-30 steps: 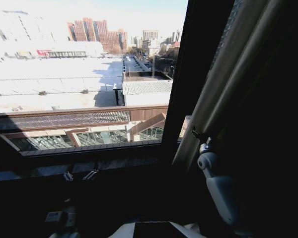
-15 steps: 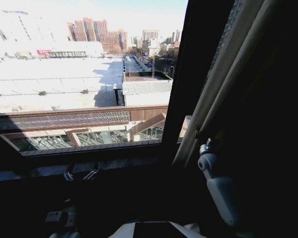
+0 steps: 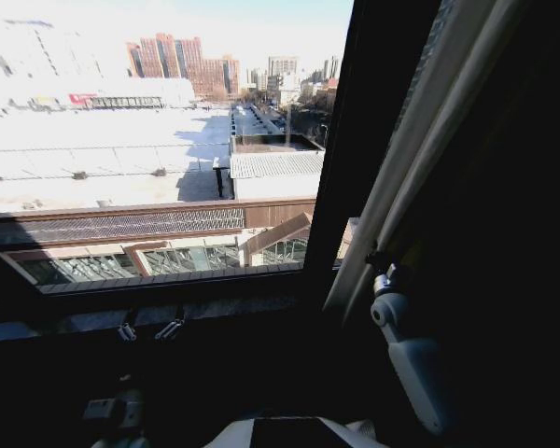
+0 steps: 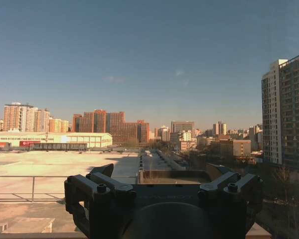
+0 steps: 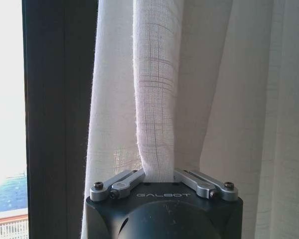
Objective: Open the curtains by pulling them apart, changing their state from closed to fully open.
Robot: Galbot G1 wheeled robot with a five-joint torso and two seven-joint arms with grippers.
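Right gripper point(image 5: 157, 174) clenched on curtain point(image 5: 157, 99) fold at far right, dragged slightly further right than before; window point(image 3: 149, 140) mostly uncovered. Left gripper point(image 4: 164, 191) released, idle.

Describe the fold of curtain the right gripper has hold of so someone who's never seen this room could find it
Start at the dark window frame to the right of the bright city view. Beside it hang the curtains, sheer white pleated fabric. The fold is the pleat standing out in front of the rest, with a fine grid weave, narrowing into the right gripper, which is shut on it.
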